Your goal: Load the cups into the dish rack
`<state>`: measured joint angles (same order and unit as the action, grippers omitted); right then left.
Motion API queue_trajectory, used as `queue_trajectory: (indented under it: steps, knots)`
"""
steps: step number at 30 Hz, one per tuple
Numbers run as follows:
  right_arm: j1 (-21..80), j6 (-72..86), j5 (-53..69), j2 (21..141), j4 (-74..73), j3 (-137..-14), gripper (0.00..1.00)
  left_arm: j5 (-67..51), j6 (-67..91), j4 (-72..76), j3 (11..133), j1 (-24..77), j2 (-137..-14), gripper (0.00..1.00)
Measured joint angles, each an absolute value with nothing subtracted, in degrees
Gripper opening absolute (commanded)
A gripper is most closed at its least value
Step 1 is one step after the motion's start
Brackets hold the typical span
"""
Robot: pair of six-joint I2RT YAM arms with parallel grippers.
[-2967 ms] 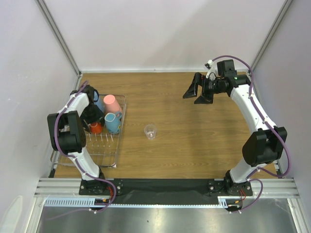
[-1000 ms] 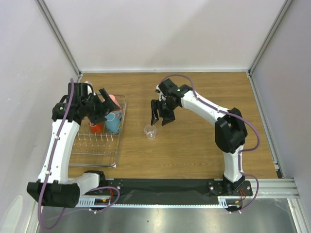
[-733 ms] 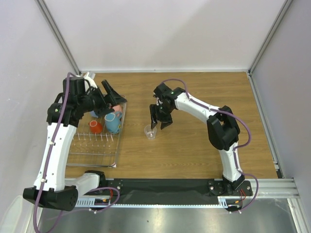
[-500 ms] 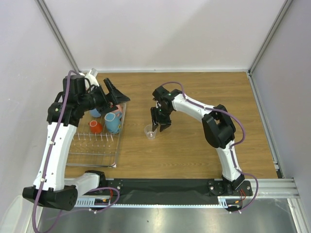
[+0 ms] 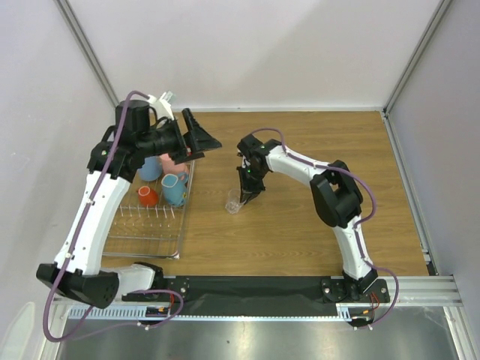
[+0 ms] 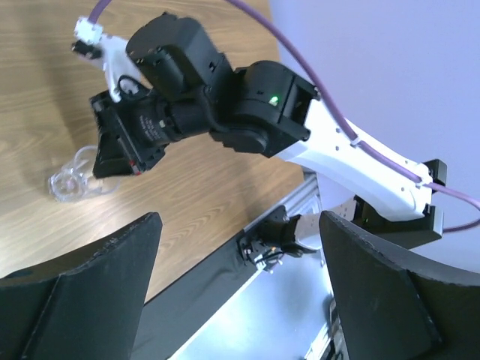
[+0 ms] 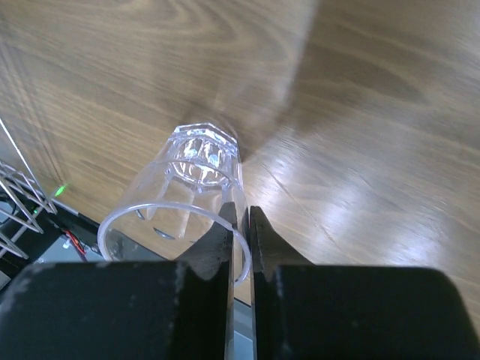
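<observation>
The step in hand is the grasp on the one cup standing outside the rack. The right gripper (image 7: 240,217) is pinched almost shut on the thin wall of the tiny clear glass (image 7: 180,210), one finger inside the rim and one outside. The glass rests on the brown wooden table (image 5: 315,150), near the right side of the silvery wire dish rack (image 5: 182,225) but apart from it. The left gripper (image 6: 238,225) hangs above the rack's far end, spread wide and empty. The next move, I judge, calls for a gentle lift and a hold up over the open table, without letting the slick wall slip.
</observation>
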<state>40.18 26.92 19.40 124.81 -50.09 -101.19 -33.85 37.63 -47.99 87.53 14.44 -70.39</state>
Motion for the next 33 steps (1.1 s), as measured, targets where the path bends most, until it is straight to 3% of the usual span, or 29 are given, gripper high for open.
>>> queue_trajectory:
  steps: [7,20,27,33]
  knots:
    - [33.95,26.85,21.37,111.98,-47.99,-88.75,0.00,-36.62,39.53,-42.63,91.66,19.84,-76.40,0.99]
    - [11.03,26.63,35.64,70.54,-43.24,-75.00,0.00,-39.81,47.66,-27.90,92.60,25.82,-79.72,1.00]
    - [7.49,36.69,48.58,59.22,-29.30,-64.42,0.00,-42.98,53.65,-17.91,86.17,27.44,-78.72,1.00]
    - [7.49,43.75,54.43,55.09,-19.05,-62.48,0.00,-43.86,57.58,-12.36,81.54,29.06,-76.01,1.00]
